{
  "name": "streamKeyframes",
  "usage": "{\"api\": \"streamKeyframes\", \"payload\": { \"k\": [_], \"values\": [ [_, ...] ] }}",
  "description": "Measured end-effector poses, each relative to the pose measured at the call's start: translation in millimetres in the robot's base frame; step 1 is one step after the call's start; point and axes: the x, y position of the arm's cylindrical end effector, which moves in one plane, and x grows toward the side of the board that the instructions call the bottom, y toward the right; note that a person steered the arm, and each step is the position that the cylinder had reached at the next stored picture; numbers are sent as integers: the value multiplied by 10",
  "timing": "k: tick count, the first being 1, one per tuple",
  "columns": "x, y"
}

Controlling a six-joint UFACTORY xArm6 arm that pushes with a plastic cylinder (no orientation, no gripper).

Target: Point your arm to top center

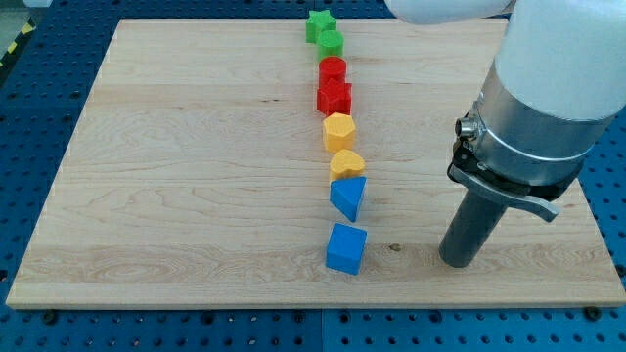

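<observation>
My tip point(460, 262) rests on the wooden board near the view's bottom right, well to the right of the blue cube point(346, 248). A column of blocks runs down the middle of the board. From the view's top: a green star point(319, 23), a green round block point(331, 42), a red round block point(333, 70), a red star point(334, 97), a yellow hexagon point(338, 130), a yellow heart-shaped block point(347, 162), a blue triangular block point(348, 197) and the blue cube.
The wooden board point(176, 166) lies on a blue perforated table point(29, 88). The arm's white and grey body point(543, 98) hangs over the board's right side.
</observation>
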Motion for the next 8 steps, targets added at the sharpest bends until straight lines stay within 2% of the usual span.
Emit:
{"api": "streamKeyframes", "payload": {
  "k": [2, 3, 5, 6, 8],
  "values": [
    [-101, 5],
    [-822, 47],
    [-2646, 107],
    [-2937, 107],
    [-3471, -407]
  ]
}}
